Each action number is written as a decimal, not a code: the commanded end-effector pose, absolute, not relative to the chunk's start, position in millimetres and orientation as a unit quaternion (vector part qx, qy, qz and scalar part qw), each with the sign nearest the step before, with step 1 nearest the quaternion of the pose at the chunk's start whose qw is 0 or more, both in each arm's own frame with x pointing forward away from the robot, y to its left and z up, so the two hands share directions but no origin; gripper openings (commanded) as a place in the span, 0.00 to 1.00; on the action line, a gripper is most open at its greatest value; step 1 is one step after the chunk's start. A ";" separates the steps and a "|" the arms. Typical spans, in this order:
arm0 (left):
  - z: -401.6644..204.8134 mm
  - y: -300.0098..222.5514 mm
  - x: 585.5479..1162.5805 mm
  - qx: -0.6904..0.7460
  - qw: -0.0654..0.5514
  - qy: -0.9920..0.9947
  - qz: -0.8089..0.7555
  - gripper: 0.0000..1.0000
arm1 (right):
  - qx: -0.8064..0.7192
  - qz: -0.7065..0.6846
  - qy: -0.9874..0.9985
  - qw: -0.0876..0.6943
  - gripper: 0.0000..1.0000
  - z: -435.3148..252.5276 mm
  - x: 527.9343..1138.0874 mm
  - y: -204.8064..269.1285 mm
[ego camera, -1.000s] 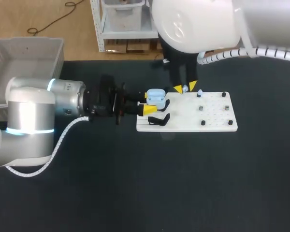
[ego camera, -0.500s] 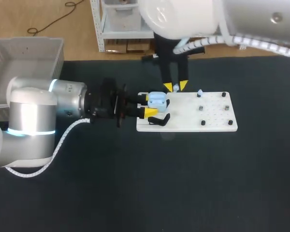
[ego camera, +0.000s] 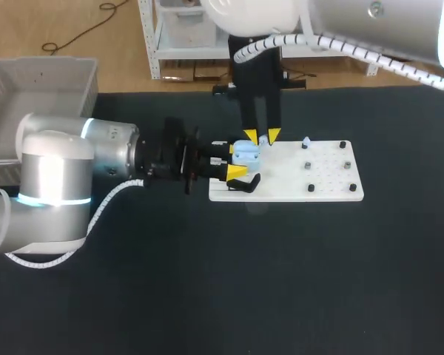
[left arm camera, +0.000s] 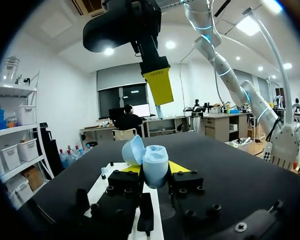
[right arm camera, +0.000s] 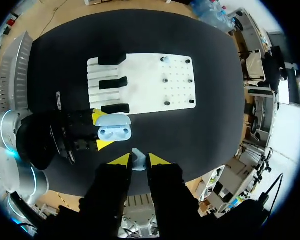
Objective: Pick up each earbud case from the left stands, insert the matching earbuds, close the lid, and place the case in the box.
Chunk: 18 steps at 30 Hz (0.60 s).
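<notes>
Right wrist view: left gripper [right arm camera: 102, 131] clamps open earbud case [right arm camera: 114, 132], sockets up, long axis along its fingers; right gripper [right arm camera: 139, 160] pinches earbud [right arm camera: 138, 156], apparently just above.

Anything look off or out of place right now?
Nothing stands out. The left gripper grips the open case, the right gripper holds an earbud over it, and a second earbud sits on the white board.

1. Pale blue earbud case [ego camera: 244, 153], lid hinged open, gripped between the left claw's [ego camera: 237, 160] yellow tips at the white board's [ego camera: 329, 185] left edge.
2. Pale blue earbud [right arm camera: 138, 159], pinched in the right claw [right arm camera: 139, 161], close by the case.
3. Second earbud [ego camera: 305, 141] sits on the board.
</notes>
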<state>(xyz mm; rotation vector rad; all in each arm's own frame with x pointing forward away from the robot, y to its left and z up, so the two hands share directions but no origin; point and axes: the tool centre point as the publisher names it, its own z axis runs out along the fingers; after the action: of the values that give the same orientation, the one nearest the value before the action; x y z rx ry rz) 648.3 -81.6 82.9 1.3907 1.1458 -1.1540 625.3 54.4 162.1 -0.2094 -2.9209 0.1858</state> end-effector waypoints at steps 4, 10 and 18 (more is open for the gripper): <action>82.0 -83.9 650.2 0.571 0.479 0.468 -0.474 0.00 | -0.078 0.053 -0.990 0.101 0.00 160.6 623.3 55.6; 82.0 -83.9 650.2 0.571 0.479 0.468 -0.474 0.00 | -0.078 0.053 -0.990 0.101 0.00 160.6 623.3 55.6; 82.0 -83.9 650.2 0.571 0.479 0.468 -0.474 0.00 | -0.078 0.067 -0.989 0.106 0.00 157.5 623.2 59.9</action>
<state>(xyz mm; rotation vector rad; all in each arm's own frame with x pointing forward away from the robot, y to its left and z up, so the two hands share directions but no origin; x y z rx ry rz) 649.2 -83.4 82.3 1.3922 1.1434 -1.1553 624.2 55.6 159.6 -0.2245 -2.9157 0.1784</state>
